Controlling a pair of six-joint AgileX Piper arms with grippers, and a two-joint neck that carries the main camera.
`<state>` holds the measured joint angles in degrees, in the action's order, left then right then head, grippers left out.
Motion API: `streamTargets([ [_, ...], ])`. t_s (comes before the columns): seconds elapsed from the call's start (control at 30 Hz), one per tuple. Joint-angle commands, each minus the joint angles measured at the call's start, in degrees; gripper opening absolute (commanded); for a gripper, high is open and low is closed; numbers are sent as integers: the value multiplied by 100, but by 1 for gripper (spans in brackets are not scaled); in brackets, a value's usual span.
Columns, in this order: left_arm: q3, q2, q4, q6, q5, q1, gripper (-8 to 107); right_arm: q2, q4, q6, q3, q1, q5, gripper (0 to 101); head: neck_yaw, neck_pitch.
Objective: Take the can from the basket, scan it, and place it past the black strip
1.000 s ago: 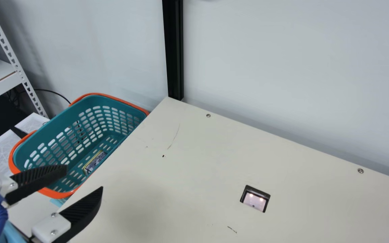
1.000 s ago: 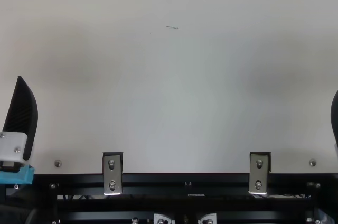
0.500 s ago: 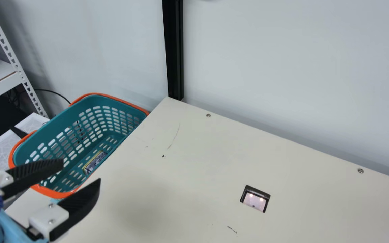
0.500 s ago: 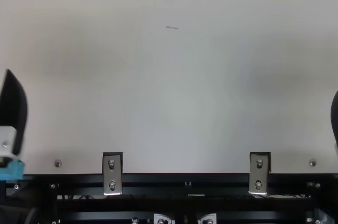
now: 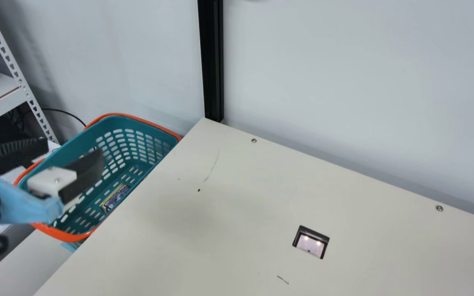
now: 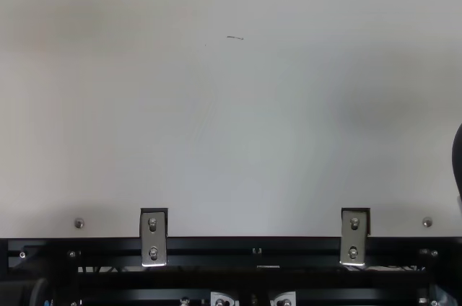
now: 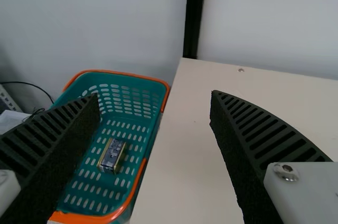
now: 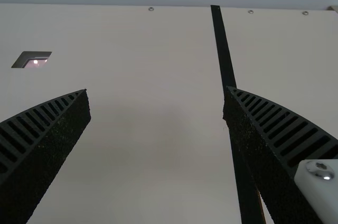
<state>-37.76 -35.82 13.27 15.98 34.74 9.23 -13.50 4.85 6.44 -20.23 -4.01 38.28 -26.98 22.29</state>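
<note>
Jaws wide apart on left gripper (image 5: 74, 149), aloft near the basket (image 5: 113, 122), and right gripper (image 6: 458, 163), above the table (image 6: 289, 140).

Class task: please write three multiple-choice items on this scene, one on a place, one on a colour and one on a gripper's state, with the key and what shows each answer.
1. Where is the can?
A) On the scanner
B) In the basket
C) Past the black strip

2. What colour is the basket's rim?
A) Orange
B) White
C) Black

3. How is the left gripper?
A) Shut on the can
B) Shut on nothing
C) Open

Key:
1 B: the main and left wrist views show it lying on the basket's floor.
2 A: an orange band edges the teal walls.
3 C: the left wrist view shows its two fingers wide apart.
</note>
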Motion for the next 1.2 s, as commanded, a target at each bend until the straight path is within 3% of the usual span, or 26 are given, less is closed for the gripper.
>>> streamTargets([
  [0.0, -190, -408, -43, -92, -23, 201, 90, 0, 0, 0, 0, 0, 0, 101, -111, 245],
  [0.6, -1147, -2913, -1398, -2762, -113, 2132, 90, 0, 0, 0, 0, 0, 0, 101, -111, 245],
  [1.17, -1947, -5068, -1311, -4141, 150, 2761, 90, 0, 0, 0, 0, 0, 0, 101, -111, 245],
])
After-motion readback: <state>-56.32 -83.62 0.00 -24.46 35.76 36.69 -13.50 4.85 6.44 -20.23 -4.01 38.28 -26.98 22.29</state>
